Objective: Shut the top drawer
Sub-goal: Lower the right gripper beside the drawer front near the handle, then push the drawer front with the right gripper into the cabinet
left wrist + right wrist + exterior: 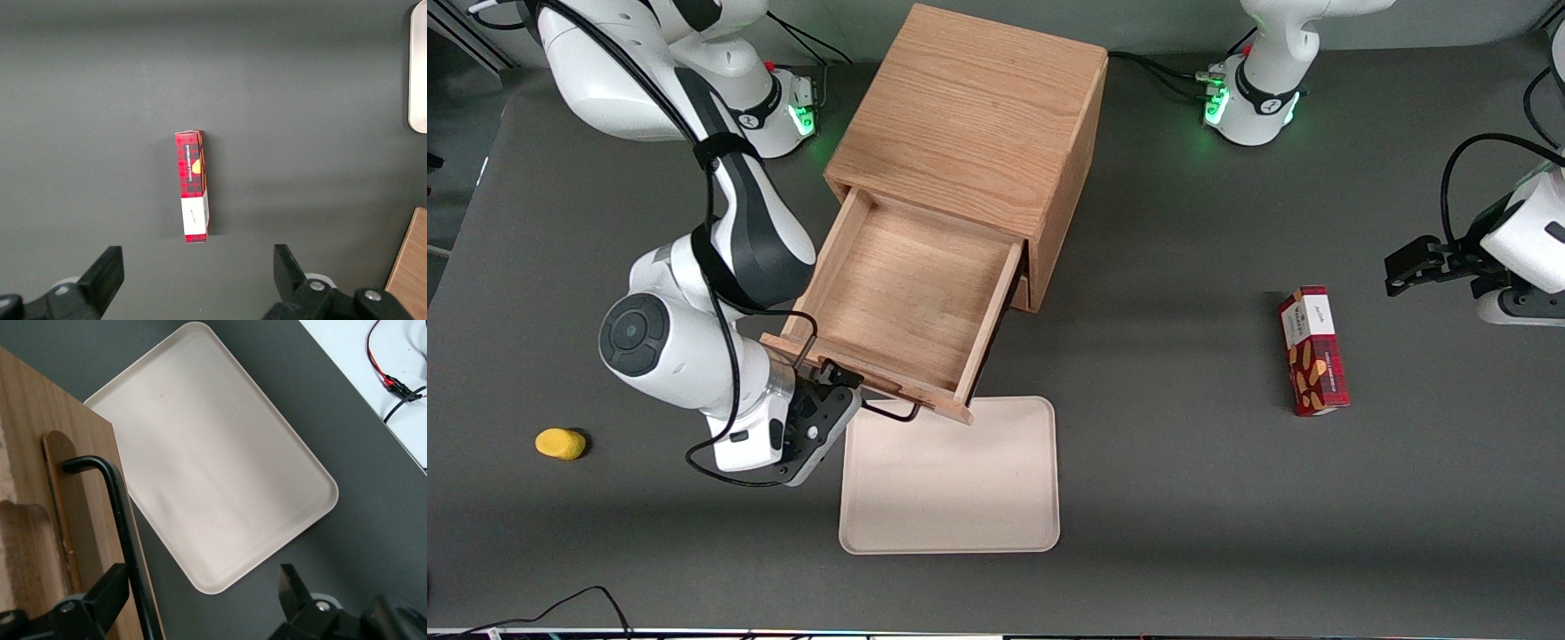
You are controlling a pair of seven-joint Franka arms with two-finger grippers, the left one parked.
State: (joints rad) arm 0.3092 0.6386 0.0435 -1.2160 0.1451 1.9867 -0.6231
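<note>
At drawer front: gripper [838, 384] spread, handle [120, 520] beside one finger.
Drawer [907, 293]: fully out.
Advice: push squarely, straight toward cabinet [978, 116].

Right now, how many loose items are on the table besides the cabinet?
3: a beige tray in front of the open top drawer, beside the open gripper; a yellow object toward the working arm's end; a red box toward the parked arm's.

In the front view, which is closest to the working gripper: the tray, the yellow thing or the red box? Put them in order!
Gripper open at the top drawer handle.
1. Tray: right beside it, in front of the drawer.
2. Yellow thing: toward the working arm's end.
3. Red box: toward the parked arm's end.
</note>
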